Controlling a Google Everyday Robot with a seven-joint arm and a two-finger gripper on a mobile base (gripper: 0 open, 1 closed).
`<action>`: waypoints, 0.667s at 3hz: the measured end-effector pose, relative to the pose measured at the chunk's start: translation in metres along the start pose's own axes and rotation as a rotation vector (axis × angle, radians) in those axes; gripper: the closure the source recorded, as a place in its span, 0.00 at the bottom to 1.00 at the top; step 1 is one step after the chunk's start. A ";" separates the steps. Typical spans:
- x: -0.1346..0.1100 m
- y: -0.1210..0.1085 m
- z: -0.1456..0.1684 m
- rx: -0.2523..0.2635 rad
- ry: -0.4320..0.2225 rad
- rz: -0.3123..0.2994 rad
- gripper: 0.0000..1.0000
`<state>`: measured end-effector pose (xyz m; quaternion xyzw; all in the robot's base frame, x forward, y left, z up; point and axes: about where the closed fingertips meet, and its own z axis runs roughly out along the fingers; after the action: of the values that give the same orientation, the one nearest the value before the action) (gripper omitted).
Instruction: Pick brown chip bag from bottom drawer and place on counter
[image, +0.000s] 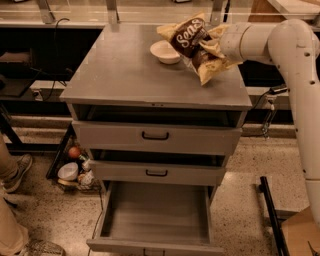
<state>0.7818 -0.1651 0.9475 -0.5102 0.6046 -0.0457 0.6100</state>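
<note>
Right now your gripper (214, 46) hangs over the back right part of the counter (130, 75), clamped on the brown chip bag (192, 42). The bottom drawer (157, 212) stands open far below. The bag juts from the gripper toward the bowl (165, 51). Its long axis slants from a high corner above the bowl down to a low corner close over the counter's right side. By my judgement you need only lower it, since bare counter lies under that low corner.
</note>
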 end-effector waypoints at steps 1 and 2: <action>0.011 0.012 -0.003 -0.003 0.007 0.020 0.81; 0.013 0.019 -0.005 -0.010 -0.002 0.029 0.57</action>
<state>0.7705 -0.1676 0.9273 -0.5044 0.6115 -0.0331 0.6087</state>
